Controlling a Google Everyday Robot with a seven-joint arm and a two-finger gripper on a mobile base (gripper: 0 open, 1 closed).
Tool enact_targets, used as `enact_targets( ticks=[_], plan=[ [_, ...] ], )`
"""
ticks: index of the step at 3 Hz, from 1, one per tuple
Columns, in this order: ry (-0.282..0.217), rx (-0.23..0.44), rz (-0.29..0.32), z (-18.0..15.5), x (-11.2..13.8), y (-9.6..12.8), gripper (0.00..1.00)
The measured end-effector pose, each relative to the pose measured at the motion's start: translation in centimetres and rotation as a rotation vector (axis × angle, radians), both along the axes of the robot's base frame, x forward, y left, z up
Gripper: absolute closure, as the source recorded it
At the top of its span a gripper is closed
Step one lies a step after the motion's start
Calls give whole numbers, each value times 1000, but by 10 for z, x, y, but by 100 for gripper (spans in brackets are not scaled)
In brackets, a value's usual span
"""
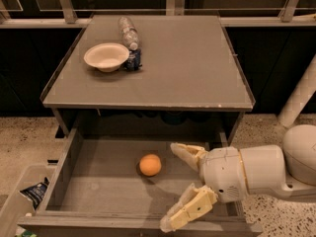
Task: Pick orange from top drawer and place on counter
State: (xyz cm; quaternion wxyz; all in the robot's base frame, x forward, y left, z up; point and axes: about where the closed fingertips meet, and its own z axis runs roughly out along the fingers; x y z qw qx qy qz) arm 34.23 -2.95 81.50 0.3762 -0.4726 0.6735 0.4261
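From where I stand, the top drawer (pixel 62 174) is pulled well out from under the counter (pixel 197 73), so the way in is already made. The orange (pixel 150 165) sits on the drawer floor, roughly midway across and a little toward the back, touching neither wall. Nothing holds it yet.

The gripper (pixel 170 186) reaches in from the right, low over the right part of the drawer, with the white arm (pixel 256 172) behind it. Its two fingers are spread wide and point left toward the fruit. The upper finger ends just beside the orange on its right, apart from it, and the lower finger hangs near the drawer's front edge. The orange lies left of the fingertips, not between them.

So I judge the job to be at the approach: drawer open, hand lined up, no grasp. What remains is most of it: sliding the open fingers around the orange, closing on it, lifting it clear of the drawer, and setting it down on top.

Up on the counter, a white bowl (pixel 106 57) and a plastic bottle (pixel 129 33) lying on its side occupy the far left corner, with a small dark item (pixel 132 60) tucked between them. The right half looks like the natural landing place.
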Motion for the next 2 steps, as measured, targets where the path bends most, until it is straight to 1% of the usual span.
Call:
enact_targets(
  ticks=[1,2],
  plan=[
    [-142,-161,-54,-1,-6,11,0],
    [-350,-358,-107,2,-13,36,0]
  ],
)
